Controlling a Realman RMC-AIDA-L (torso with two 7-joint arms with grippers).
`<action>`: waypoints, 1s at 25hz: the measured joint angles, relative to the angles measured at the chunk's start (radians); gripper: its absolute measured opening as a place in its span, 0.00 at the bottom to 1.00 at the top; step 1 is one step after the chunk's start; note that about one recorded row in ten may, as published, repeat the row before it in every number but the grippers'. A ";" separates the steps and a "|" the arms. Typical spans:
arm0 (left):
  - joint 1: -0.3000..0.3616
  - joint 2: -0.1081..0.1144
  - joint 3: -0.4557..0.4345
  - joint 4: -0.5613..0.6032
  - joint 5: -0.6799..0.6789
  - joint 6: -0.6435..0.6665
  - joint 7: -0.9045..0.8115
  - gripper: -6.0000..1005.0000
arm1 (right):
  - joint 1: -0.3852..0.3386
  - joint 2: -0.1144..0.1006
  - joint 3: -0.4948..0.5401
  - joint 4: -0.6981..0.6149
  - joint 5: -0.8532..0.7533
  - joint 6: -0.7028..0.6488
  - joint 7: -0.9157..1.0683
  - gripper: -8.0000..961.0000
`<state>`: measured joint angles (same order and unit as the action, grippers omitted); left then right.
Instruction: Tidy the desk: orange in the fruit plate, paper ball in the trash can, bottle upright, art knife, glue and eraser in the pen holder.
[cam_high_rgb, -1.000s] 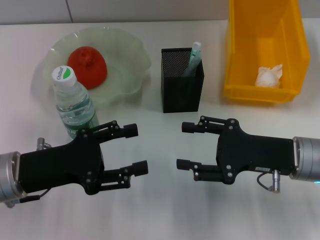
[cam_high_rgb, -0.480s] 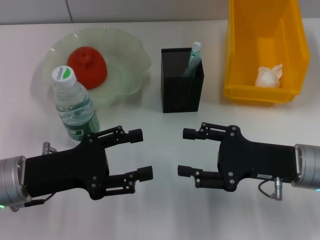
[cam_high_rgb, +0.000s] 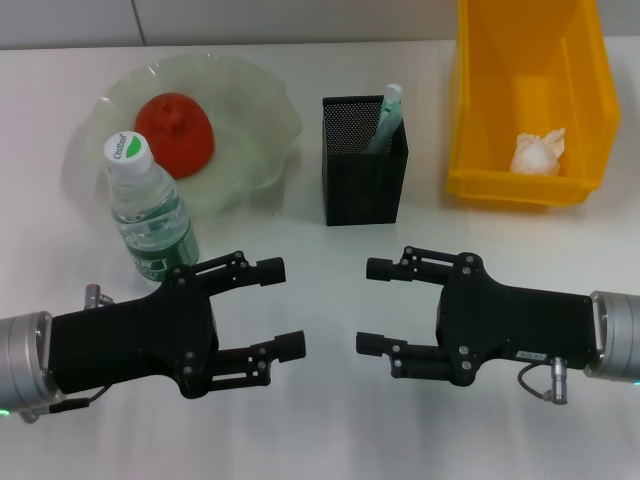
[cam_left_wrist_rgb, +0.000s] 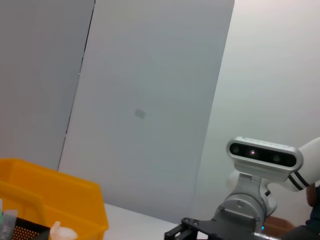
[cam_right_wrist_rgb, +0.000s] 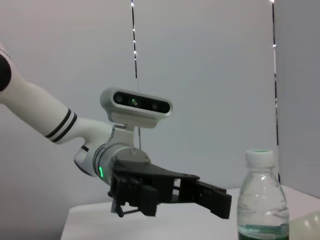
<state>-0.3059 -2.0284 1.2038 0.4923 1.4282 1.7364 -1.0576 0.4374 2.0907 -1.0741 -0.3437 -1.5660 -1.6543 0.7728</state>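
White desk (cam_high_rgb: 320, 430) looks tidy: orange (cam_high_rgb: 174, 129) in plate (cam_high_rgb: 255, 100), bottle (cam_high_rgb: 148, 205) upright, paper ball (cam_high_rgb: 538, 152) binned. Left gripper (cam_high_rgb: 278, 308) and right gripper (cam_high_rgb: 370, 305) hover spread, empty; you only park them.

You have the orange (cam_high_rgb: 175, 130) resting in the pale green fruit plate (cam_high_rgb: 260, 110). The clear water bottle (cam_high_rgb: 150, 215), with a white cap and green label, stands upright on the counter (cam_high_rgb: 320, 420) at the plate's near edge. The crumpled white paper ball (cam_high_rgb: 537, 152) lies inside the yellow trash can (cam_high_rgb: 525, 60). The black mesh pen holder (cam_high_rgb: 365, 175) stands between plate and can, with a pale stick-like item (cam_high_rgb: 385, 115) leaning out of it.
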 joint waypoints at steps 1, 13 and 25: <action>0.000 -0.001 -0.001 0.000 0.000 -0.003 0.004 0.80 | -0.001 0.000 0.003 0.005 0.002 -0.004 0.000 0.75; -0.007 -0.009 -0.003 0.000 0.000 -0.011 0.019 0.80 | -0.001 0.000 0.006 0.021 0.023 -0.018 0.000 0.75; -0.010 -0.012 0.002 0.000 0.000 -0.011 0.020 0.80 | -0.005 -0.001 0.007 0.033 0.028 -0.018 -0.001 0.76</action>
<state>-0.3154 -2.0402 1.2057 0.4924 1.4281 1.7257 -1.0375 0.4325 2.0892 -1.0676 -0.3111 -1.5381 -1.6721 0.7716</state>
